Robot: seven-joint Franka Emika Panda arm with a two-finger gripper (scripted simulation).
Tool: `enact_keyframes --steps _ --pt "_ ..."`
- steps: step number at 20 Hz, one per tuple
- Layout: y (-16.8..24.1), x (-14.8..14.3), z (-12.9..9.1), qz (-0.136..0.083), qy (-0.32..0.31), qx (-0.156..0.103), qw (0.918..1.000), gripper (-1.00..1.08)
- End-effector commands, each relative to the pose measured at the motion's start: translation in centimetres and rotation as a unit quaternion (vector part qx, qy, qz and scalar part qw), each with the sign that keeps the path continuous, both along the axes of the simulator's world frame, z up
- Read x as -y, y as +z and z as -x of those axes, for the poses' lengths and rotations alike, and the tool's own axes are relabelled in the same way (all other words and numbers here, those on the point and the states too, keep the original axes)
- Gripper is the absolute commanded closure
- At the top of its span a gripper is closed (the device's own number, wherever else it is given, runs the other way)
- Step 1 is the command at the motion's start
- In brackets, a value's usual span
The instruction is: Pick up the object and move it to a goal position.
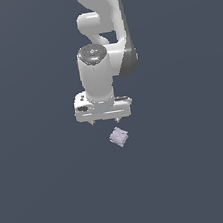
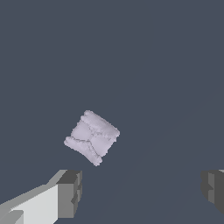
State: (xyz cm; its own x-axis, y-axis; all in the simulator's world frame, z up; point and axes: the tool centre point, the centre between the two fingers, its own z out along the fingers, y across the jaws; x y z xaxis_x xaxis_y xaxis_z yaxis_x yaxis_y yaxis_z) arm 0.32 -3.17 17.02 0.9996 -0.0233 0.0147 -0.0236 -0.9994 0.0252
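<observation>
Object [image 1: 119, 136] first: a small, pale lavender-grey lump lying on the bare dark bench [image 1: 40, 195], turned cornerwise to the pincer [image 1: 105, 120]. No bench edge or corner shows in either view, so its place can only be given against the arm: near the pincer, apart from it, and a little toward the exterior view's right. In the wrist view the object [image 2: 92, 137] lies clear of both fingertips [image 2: 69, 193], not between them.

Next back, the pincer is spread wide and grips nothing; its two short fingers point down with open space between them.

Behind it the white arm [image 1: 104, 44] rises out of the frame.

By my judgement the task is barely begun: the object is not grasped or lifted, and no goal marker shows in these pictures. Left to do are lining up over it, descending, closing, lifting and carrying. Room for moving looks plentiful, with nothing else on the bench near the object.
</observation>
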Motion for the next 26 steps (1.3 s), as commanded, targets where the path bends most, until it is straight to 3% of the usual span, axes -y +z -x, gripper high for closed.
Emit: enact_keyframes --steps 1,11,26 --pt "0.0 0.0 0.0 0.0 0.0 0.0 1.0 -0.92" --pt "-0.7 -3.3 0.6 -0.011 0.005 -0.011 0.9999 -0.92" --pt "-1.9 -3.6 0.3 -0.013 -0.046 -0.01 0.9988 -0.92"
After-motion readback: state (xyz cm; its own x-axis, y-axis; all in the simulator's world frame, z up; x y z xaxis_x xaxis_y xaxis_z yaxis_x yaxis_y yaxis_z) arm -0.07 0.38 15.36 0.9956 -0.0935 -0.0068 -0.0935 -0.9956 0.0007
